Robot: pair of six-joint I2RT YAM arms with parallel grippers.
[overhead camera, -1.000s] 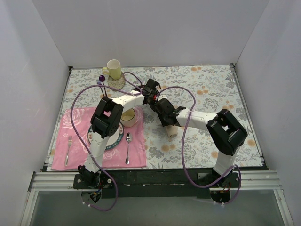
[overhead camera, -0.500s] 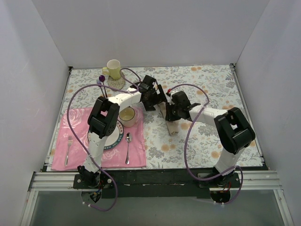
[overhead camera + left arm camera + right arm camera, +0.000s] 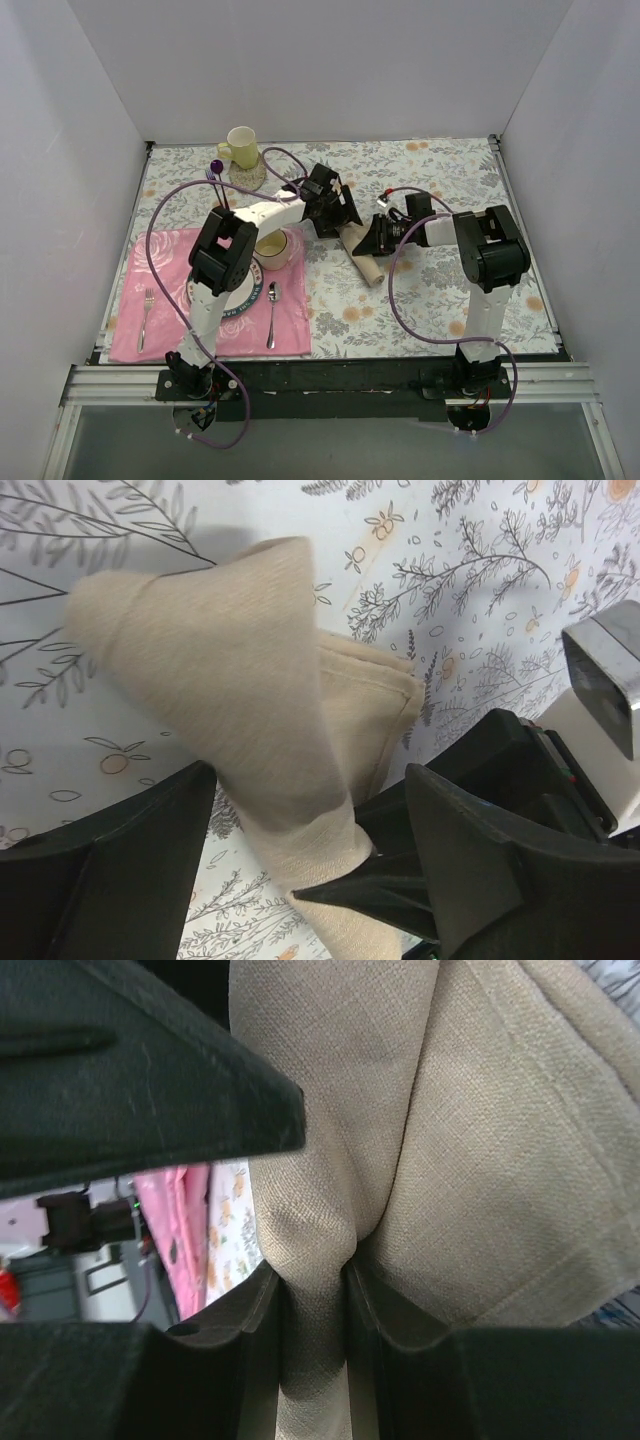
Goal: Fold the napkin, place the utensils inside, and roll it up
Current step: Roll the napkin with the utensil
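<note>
Now left gripper (image 3: pixel 305 800) opened, right gripper (image 3: pixel 313 1300) pinching napkin (image 3: pixel 220 650)

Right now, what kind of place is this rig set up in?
Probably a lab test booth staged as a dining table. Plain white panel walls and an aluminium frame box it in, while a floral tablecloth, a pink placemat with a plate, and a yellow mug make the place setting.
</note>
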